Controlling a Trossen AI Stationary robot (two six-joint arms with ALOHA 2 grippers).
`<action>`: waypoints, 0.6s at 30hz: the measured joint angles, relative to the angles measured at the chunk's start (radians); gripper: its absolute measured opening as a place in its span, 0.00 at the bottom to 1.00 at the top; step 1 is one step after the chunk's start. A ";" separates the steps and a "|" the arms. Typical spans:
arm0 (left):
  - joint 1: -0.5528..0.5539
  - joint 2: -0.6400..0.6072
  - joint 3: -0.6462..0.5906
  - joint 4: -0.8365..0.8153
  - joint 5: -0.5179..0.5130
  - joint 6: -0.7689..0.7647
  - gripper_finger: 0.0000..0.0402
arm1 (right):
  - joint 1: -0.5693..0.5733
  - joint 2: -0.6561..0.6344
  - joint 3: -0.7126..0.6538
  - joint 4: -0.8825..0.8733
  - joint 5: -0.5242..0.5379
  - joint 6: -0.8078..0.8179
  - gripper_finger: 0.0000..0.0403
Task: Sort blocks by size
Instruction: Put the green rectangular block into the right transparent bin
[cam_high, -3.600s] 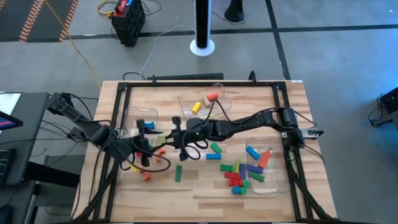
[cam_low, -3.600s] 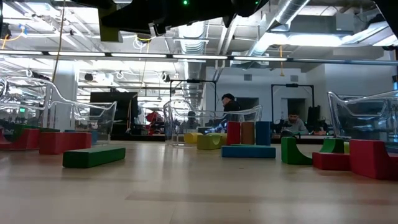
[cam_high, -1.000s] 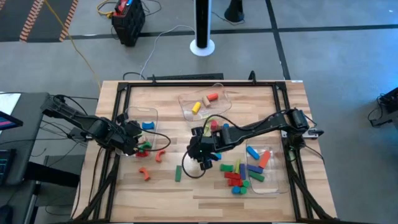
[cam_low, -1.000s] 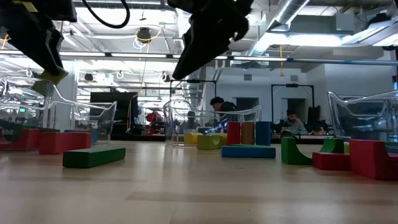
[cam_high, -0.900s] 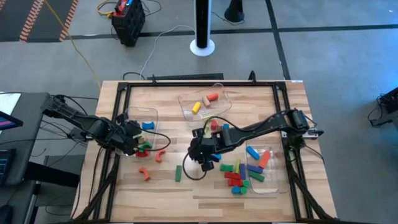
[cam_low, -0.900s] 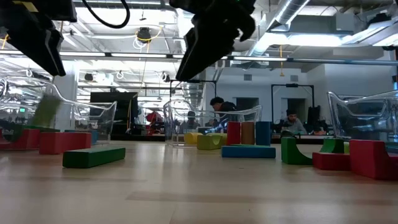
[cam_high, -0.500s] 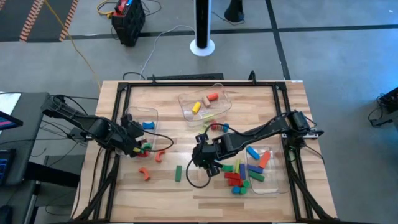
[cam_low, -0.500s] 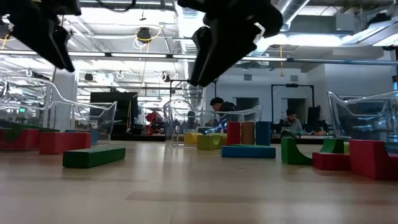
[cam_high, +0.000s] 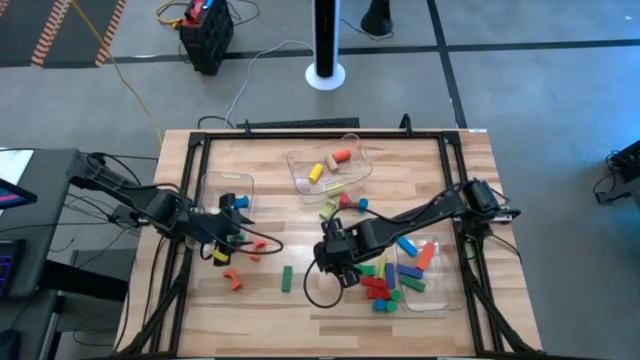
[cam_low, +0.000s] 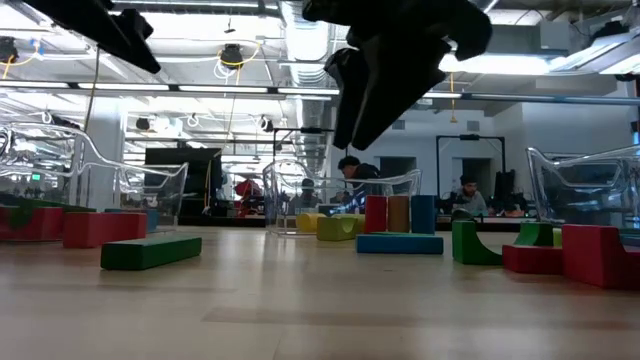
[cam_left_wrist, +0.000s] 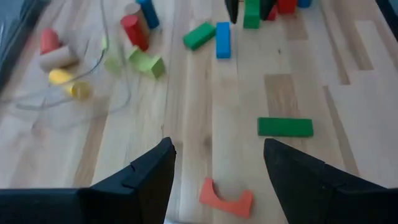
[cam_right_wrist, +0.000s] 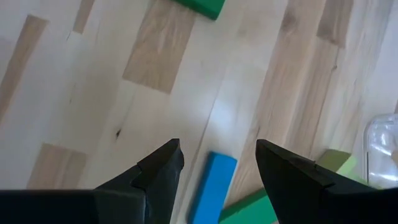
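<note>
Loose blocks lie on the wooden table. In the left wrist view an orange arch (cam_left_wrist: 227, 199) lies just ahead of my open left gripper (cam_left_wrist: 217, 149), with a green bar (cam_left_wrist: 285, 127) beyond it. My left gripper (cam_high: 238, 242) hovers near the left bin (cam_high: 212, 190). At mid-table my right gripper (cam_high: 338, 266) is open above a blue bar (cam_right_wrist: 213, 186), which lies flat below the gap between its fingers (cam_right_wrist: 158, 177). Beside that gripper, red, green and blue blocks (cam_high: 375, 283) lie in a cluster.
Three clear bins stand on the table: the left one, a far one (cam_high: 325, 165) holding yellow and orange cylinders, and a right one (cam_high: 425, 262) with blue, orange and green blocks. A green bar (cam_high: 287, 278) and an orange arch (cam_high: 232, 281) lie toward the near edge.
My left gripper has let go of a yellow-green block, which fell by the left bin. That gripper has then risen and gone toward the table's right and near edge. My right gripper, now open, has gone toward the near edge and a little to the right.
</note>
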 joint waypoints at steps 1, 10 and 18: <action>0.000 0.012 0.000 0.013 0.015 0.018 0.59 | 0.003 0.000 0.000 -0.006 0.000 0.003 0.60; 0.000 0.214 0.000 0.144 0.127 0.238 0.59 | 0.039 -0.060 0.000 -0.031 0.010 0.047 0.60; 0.024 0.359 0.000 0.262 0.185 0.404 0.59 | 0.080 -0.165 0.000 -0.044 0.022 0.093 0.60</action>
